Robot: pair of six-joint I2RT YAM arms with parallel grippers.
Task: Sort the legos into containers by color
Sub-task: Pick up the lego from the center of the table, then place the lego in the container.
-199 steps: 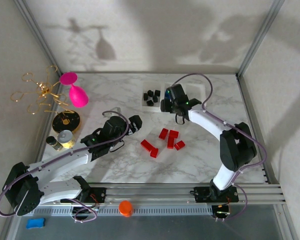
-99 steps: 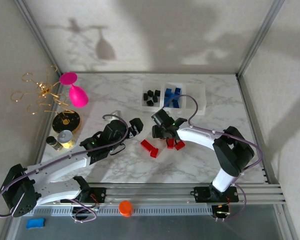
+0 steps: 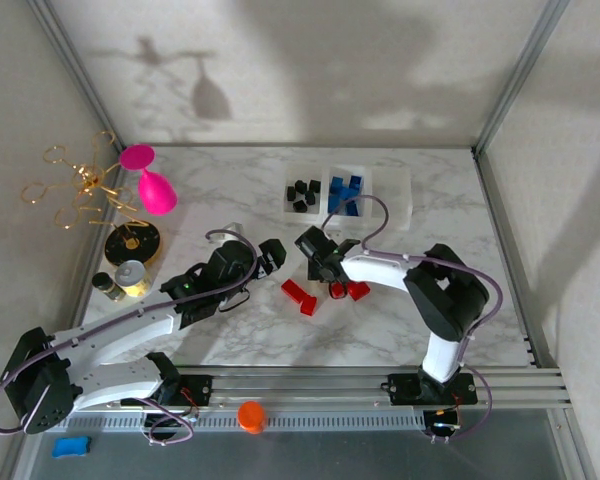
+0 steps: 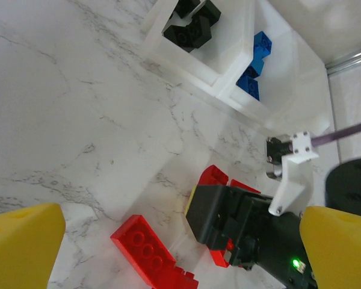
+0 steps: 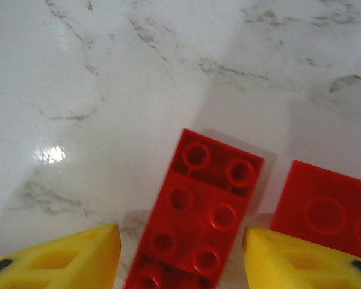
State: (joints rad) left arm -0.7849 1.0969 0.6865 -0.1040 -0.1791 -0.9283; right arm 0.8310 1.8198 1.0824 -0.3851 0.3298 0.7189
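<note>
A marble worktop (image 3: 220, 190) is pictured with a clear three-compartment tray (image 3: 405, 200) set toward its far side. Black bricks (image 3: 302, 192) are gathered in the tray's left compartment and blue bricks (image 3: 342, 192) in the middle one. The left end effector (image 3: 272, 250) is held open, with nothing between its fingers. The right end effector (image 5: 179, 256) is positioned open astride a red brick (image 5: 201, 223), which lies flat on the worktop beside other red bricks (image 3: 300, 296).
</note>
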